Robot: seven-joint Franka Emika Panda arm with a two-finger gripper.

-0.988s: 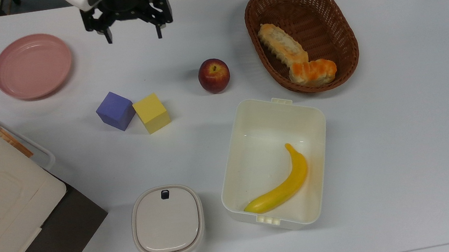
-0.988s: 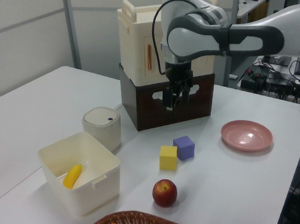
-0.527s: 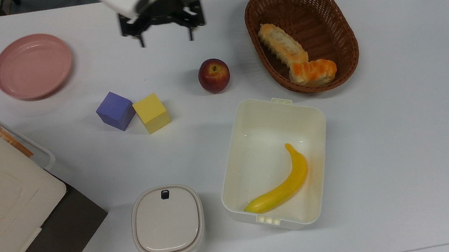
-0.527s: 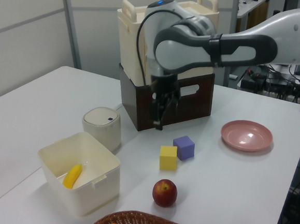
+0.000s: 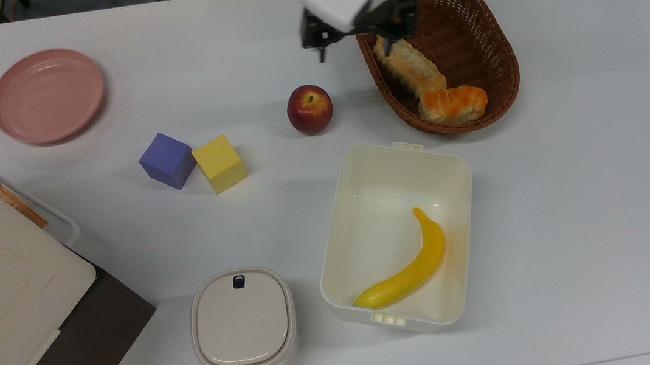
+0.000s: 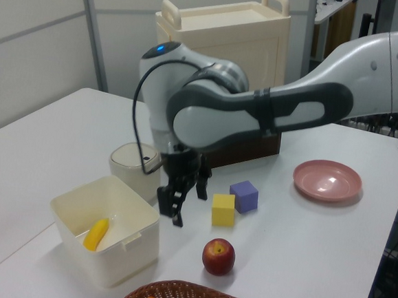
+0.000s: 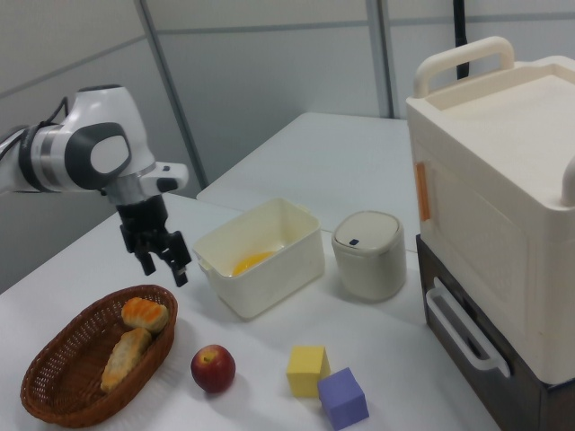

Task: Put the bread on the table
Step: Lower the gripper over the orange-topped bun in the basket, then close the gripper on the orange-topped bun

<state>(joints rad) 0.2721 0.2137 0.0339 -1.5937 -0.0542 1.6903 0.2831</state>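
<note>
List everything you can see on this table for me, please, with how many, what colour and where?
bread: one, orange-glazed, in the basket, nearer the tub.
longer loaf: one, pale tan, in the basket beside the bread.
basket: one, brown wicker, top view's upper right.
apple: one, red, on the table, left of the basket in the top view.
cubes: one purple, one yellow, side by side.
plate: one, pink, top view's upper left.
tub: one, cream, open.
banana: one, yellow, inside the tub.
lidded container: one, off-white, beside the tub.
large case: one, cream over dark brown, table edge.
tool: one, black, open, over the basket's rim.
</note>
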